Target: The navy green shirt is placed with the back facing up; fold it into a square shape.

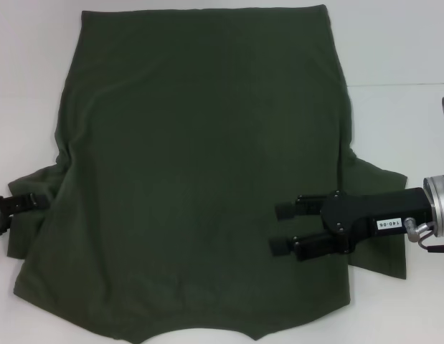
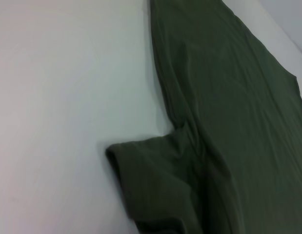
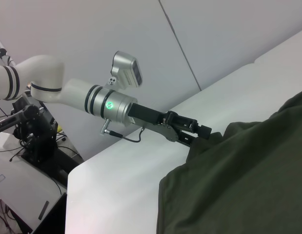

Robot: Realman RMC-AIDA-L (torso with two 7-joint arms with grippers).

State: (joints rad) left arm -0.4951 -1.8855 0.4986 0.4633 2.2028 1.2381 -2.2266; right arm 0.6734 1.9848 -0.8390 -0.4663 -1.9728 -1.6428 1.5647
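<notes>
The dark green shirt point(image 1: 200, 165) lies spread flat on the white table, filling most of the head view, with its curved neckline at the near edge. My right gripper point(image 1: 282, 228) hovers open over the shirt's right side, its two fingers pointing inward, just inside the right sleeve point(image 1: 383, 258). My left gripper point(image 1: 13, 206) is at the outer edge of the left sleeve point(image 1: 31, 236). The right wrist view shows that left gripper point(image 3: 197, 132) touching the shirt point(image 3: 248, 175) at its edge. In the left wrist view the sleeve point(image 2: 151, 180) and the shirt's side point(image 2: 229, 97) show.
The white table point(image 1: 401, 43) has bare room left and right of the shirt, with a seam line across it on the right. Beyond the table's far edge in the right wrist view stands a black equipment stand point(image 3: 36, 141) with cables.
</notes>
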